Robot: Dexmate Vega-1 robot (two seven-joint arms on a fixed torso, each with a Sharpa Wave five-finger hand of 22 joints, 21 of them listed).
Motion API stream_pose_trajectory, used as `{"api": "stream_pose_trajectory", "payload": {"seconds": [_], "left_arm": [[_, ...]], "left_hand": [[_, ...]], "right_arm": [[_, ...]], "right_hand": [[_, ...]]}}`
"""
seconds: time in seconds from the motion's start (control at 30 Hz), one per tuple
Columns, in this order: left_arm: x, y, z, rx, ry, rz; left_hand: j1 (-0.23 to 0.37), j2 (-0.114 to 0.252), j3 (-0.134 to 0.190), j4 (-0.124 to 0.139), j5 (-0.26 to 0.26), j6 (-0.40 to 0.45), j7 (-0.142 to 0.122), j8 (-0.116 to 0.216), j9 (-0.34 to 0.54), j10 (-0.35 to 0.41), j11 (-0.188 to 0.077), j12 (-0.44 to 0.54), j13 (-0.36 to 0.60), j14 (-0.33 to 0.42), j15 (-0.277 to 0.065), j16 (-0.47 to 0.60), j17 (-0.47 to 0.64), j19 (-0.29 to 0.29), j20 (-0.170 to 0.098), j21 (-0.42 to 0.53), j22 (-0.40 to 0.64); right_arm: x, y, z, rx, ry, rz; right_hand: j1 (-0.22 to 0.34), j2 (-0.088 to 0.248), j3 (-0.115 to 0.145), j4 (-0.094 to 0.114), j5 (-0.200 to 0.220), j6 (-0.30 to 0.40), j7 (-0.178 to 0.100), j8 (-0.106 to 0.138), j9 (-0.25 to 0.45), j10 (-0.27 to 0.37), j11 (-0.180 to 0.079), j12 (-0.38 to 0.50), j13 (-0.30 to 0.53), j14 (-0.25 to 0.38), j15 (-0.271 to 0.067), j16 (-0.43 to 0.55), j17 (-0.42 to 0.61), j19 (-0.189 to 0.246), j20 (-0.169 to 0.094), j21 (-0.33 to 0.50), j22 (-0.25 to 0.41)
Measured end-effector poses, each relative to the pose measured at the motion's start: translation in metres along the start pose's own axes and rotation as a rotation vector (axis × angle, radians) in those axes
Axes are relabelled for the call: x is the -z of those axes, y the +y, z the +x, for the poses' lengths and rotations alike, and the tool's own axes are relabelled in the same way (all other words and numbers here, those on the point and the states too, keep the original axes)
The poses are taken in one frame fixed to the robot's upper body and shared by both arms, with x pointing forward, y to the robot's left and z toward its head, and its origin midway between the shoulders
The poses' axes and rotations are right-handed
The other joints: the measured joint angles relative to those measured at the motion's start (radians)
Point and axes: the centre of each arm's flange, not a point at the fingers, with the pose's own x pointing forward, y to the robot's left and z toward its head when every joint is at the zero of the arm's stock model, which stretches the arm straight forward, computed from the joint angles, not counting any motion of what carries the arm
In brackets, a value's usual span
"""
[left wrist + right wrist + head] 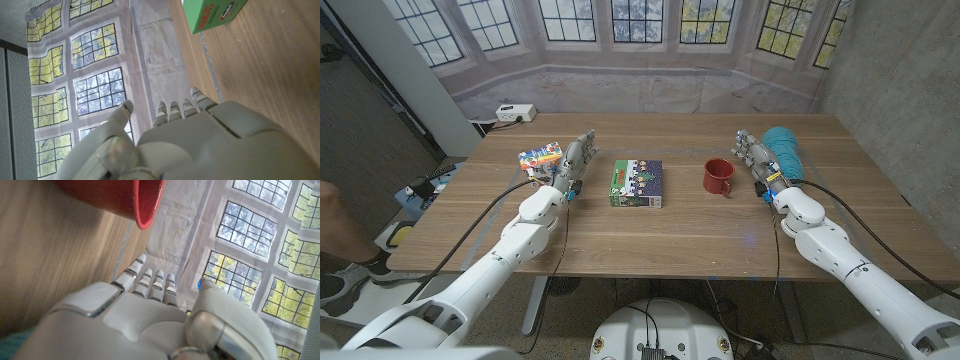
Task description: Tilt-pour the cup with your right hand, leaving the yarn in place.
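Note:
A red cup (pixel 718 177) stands upright on the wooden table (pixel 670 235), right of centre; its rim and side also show in the right wrist view (pixel 120 200). A teal yarn skein (pixel 783 153) lies at the right, just behind my right hand (pixel 756 160). That hand stands to the right of the cup, a small gap away, fingers extended and holding nothing (pixel 150 315). My left hand (pixel 574 162) stands at the left with straight fingers, empty (pixel 190 140).
A green game box (pixel 637 184) lies at the table's centre, its corner also in the left wrist view (pixel 212 14). A colourful small box (pixel 541 159) sits just left of my left hand. A white power strip (pixel 514 113) lies at the far left corner of the table.

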Motion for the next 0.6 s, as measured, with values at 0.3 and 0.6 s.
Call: {"api": "stream_pose_trajectory", "payload": {"seconds": [0.3, 0.6], "left_arm": [[0.000, -0.003, 0.002, 0.006, -0.001, -0.003], [-0.001, -0.005, 0.005, 0.018, -0.005, -0.002]], "left_hand": [[0.000, 0.000, 0.000, 0.000, 0.000, 0.000, 0.000, 0.000, 0.000, 0.000, 0.000, 0.000, 0.000, 0.000, 0.000, 0.000, 0.000, 0.000, 0.000, 0.000, 0.000], [0.000, 0.000, 0.000, 0.000, 0.000, 0.000, 0.000, 0.000, 0.000, 0.000, 0.000, 0.000, 0.000, 0.000, 0.000, 0.000, 0.000, 0.000, 0.000, 0.000, 0.000]], "right_arm": [[-0.002, 0.001, -0.009, 0.024, 0.008, -0.030], [-0.002, 0.001, -0.019, 0.070, 0.020, -0.079]], "right_hand": [[0.013, 0.002, 0.006, -0.014, 0.000, 0.000, 0.000, 0.000, 0.000, 0.000, 0.000, 0.000, 0.000, 0.000, 0.000, 0.000, -0.005, 0.000, 0.000, 0.000, 0.000], [0.044, -0.011, 0.017, -0.050, -0.008, 0.000, 0.000, 0.004, 0.000, 0.000, 0.000, 0.000, -0.003, 0.000, 0.000, 0.000, -0.014, 0.000, 0.000, 0.000, 0.000]]}}
